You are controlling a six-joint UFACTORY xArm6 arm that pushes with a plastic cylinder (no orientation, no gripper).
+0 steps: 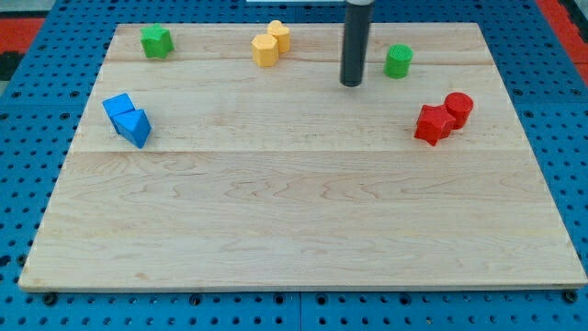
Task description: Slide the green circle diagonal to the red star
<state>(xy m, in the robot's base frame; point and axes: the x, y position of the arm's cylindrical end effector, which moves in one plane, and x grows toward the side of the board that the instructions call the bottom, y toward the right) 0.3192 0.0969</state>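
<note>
The green circle [398, 62] stands near the view's top right on the wooden board. The red star [432, 124] lies below and to the right of it, touching a red cylinder [457, 108] on its right. My tip [351, 83] is down on the board just left of the green circle, with a small gap between them, and up-left of the red star.
Two yellow blocks [270, 44] sit together at the view's top centre, left of my tip. A green block [156, 41] is at the top left. Two blue blocks [127, 119] sit at the left. The board's top edge [303, 25] is close above.
</note>
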